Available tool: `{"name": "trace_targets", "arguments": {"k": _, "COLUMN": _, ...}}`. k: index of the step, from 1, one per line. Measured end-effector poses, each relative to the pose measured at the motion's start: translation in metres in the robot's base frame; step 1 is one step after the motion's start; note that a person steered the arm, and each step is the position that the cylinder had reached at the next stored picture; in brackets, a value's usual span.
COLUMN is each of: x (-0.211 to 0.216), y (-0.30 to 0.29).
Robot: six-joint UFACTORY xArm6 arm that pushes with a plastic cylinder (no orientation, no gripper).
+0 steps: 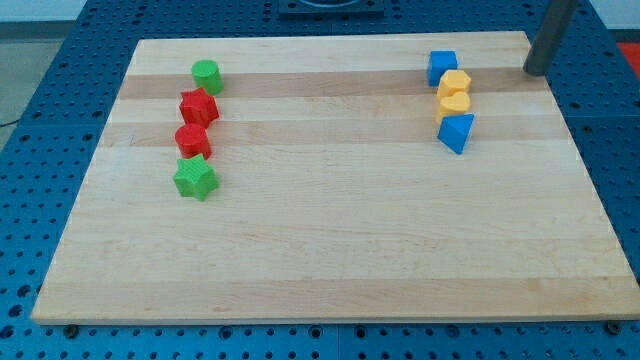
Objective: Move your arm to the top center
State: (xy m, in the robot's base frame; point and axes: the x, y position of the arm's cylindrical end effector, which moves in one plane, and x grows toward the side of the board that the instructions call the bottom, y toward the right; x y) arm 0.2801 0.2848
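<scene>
My tip (535, 71) is at the view's top right, near the wooden board's (330, 250) right edge, right of the blue cube (442, 66). It touches no block. Under the blue cube, in a column, come a yellow block (455, 83), a second yellow block (452, 104) and a blue triangular block (456, 132). At the view's upper left stands another column: a green cylinder (206, 74), a red star (198, 106), a red block (192, 138) and a green star (195, 178).
The board lies on a blue perforated table (30, 120). A dark fixture (330, 8) shows beyond the board's top edge.
</scene>
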Motion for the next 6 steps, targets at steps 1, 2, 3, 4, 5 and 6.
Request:
{"name": "trace_targets", "arguments": {"k": 1, "x": 0.001, "y": -0.003}}
{"name": "trace_targets", "arguments": {"k": 2, "x": 0.003, "y": -0.003}}
{"name": "trace_targets", "arguments": {"k": 3, "x": 0.008, "y": -0.003}}
{"name": "trace_targets", "arguments": {"k": 4, "x": 0.008, "y": -0.003}}
{"name": "trace_targets", "arguments": {"k": 5, "x": 0.052, "y": -0.002}}
{"name": "trace_targets", "arguments": {"k": 6, "x": 0.116, "y": -0.002}}
